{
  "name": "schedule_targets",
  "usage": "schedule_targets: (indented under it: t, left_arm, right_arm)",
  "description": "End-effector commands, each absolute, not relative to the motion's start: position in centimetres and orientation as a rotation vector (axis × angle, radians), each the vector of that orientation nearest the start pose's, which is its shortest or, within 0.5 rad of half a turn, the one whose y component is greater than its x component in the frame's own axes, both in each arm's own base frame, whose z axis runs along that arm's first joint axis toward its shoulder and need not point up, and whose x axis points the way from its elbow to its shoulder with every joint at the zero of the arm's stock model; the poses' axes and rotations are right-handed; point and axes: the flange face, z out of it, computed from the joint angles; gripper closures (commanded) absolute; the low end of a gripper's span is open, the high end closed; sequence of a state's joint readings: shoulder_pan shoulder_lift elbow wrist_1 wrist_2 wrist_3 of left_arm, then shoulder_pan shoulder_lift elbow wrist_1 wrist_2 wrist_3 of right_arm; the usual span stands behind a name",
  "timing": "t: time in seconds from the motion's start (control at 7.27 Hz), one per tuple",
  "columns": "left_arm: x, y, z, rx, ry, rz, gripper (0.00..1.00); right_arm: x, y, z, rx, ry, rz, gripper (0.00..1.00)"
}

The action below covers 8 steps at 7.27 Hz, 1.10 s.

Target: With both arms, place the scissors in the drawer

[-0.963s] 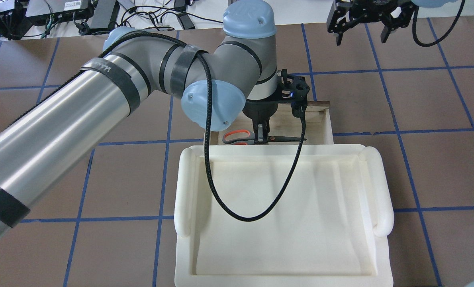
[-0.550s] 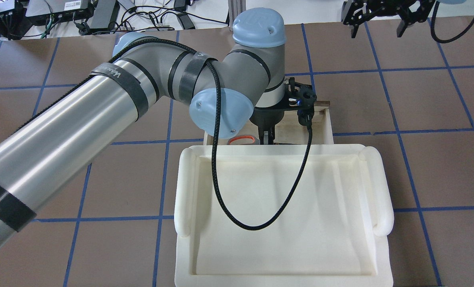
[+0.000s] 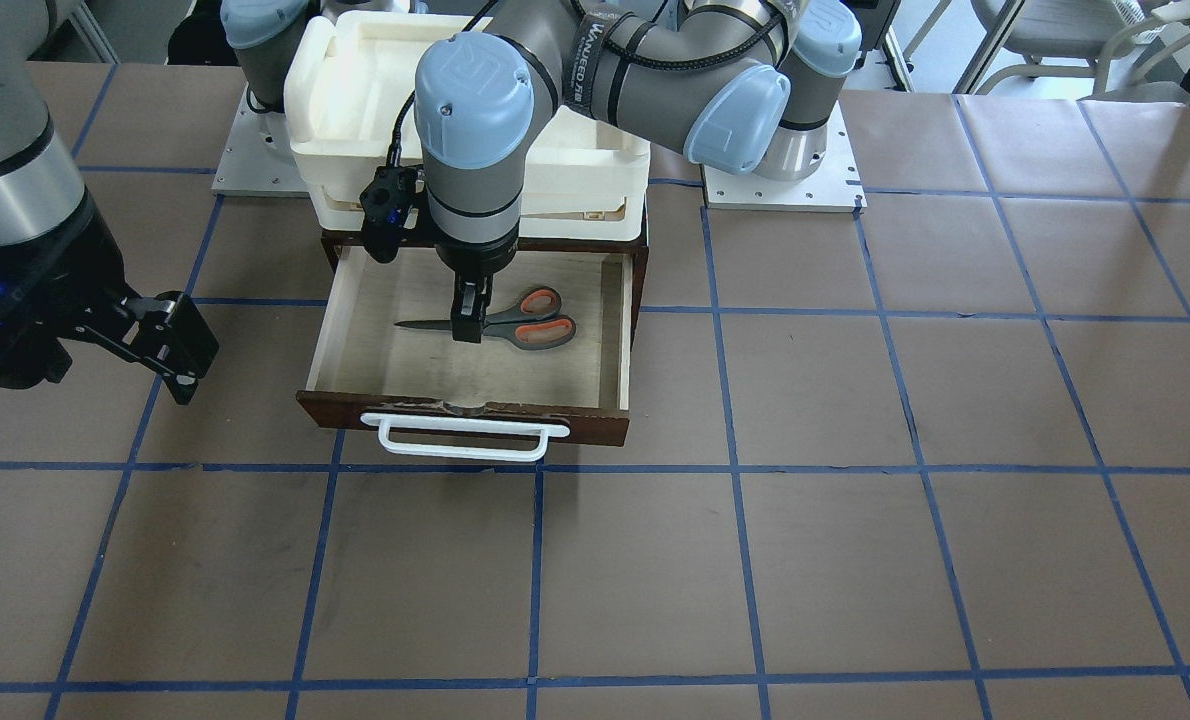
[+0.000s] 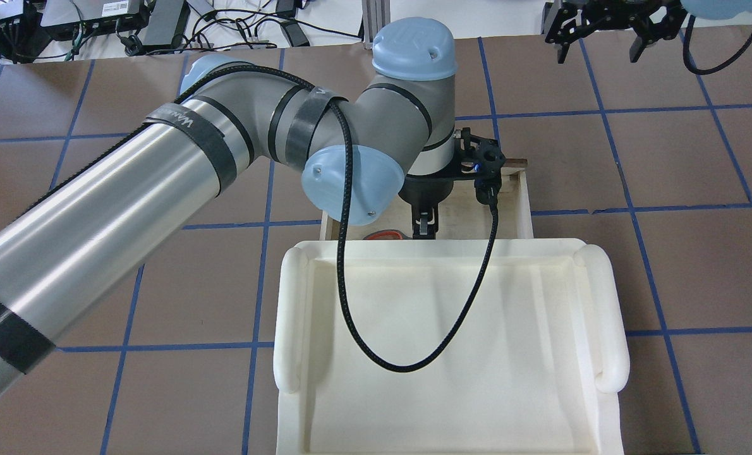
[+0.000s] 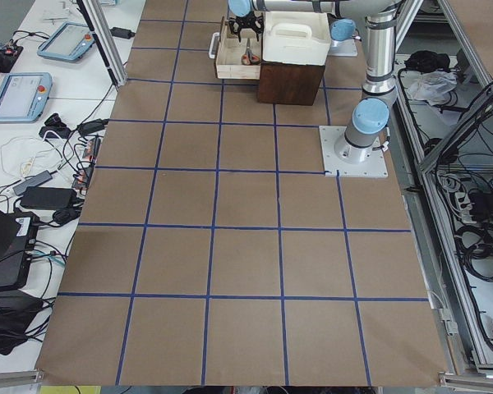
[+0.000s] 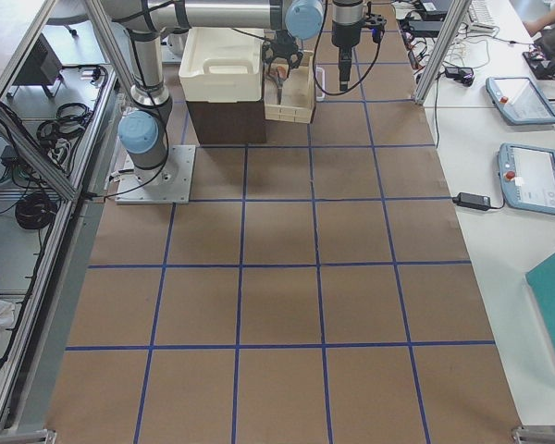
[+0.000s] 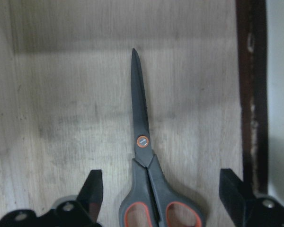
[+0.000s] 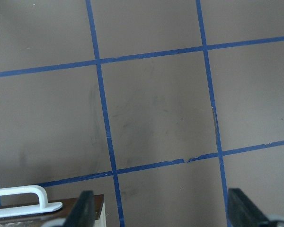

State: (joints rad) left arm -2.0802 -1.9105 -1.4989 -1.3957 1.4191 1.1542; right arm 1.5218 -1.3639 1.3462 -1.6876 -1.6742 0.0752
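Opened since a second ago, the left gripper (image 3: 467, 328) stands wide open astride the scissors (image 3: 517, 322) lying flat in the drawer (image 3: 327, 335). The right gripper (image 3: 177, 350) gapes empty nearby

I count one pair of scissors (image 3: 515, 318), one drawer (image 3: 335, 408) with one white bar handle (image 3: 460, 441), and one cream-white foam tray (image 4: 291, 316). I have two arms, my left arm (image 4: 129, 208) and my right arm (image 3: 5, 150). They end in two hands, my left hand (image 3: 468, 325) and my right hand (image 4: 599, 38), each with two fingers. There is one worktop (image 3: 855, 550).
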Motion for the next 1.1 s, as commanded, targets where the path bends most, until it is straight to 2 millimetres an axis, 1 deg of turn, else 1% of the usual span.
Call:
schedule_targets:
  t: [0.0, 0.14, 0.28, 0.41, 0.55, 0.69, 0.83, 0.96]
  left_arm:
    - [-41.5, -47.1, 36.9, -2.17, -2.037, -0.011, 0.12]
    - [-39.9, -48.6, 36.7, -2.137, -2.075, -0.005, 0.12]
    - [-37.7, -50.9, 37.9, -2.078, -2.12, 0.091, 0.12]
    - [-34.6, -53.4, 39.1, -1.963, -2.147, 0.192, 0.11]
    - [-32.4, -54.5, 40.8, -1.867, -2.142, 0.259, 0.04]
    - [-30.1, -54.4, 43.3, -1.808, -2.201, 0.293, 0.03]
    - [-28.0, -53.6, 45.3, -1.771, -2.257, 0.277, 0.0]
    - [-23.8, -53.0, 46.5, -1.679, -2.37, 0.171, 0.0]
  right_arm:
    - [9.4, -59.5, 50.0, 0.213, 3.231, -0.221, 0.0]
    - [9.4, -59.5, 49.7, 0.21, 3.233, -0.221, 0.0]
    - [9.4, -59.6, 49.5, 0.208, 3.227, -0.238, 0.0]
    - [9.4, -59.5, 49.0, 0.209, 3.226, -0.223, 0.0]
    - [9.8, -59.2, 49.0, 0.202, 3.227, -0.216, 0.0]
    - [11.5, -58.1, 50.3, 0.159, 3.198, -0.237, 0.0]
    - [14.6, -56.8, 50.8, 0.081, 3.154, -0.22, 0.0]
    - [17.0, -56.0, 51.0, 0.015, 3.147, -0.215, 0.0]
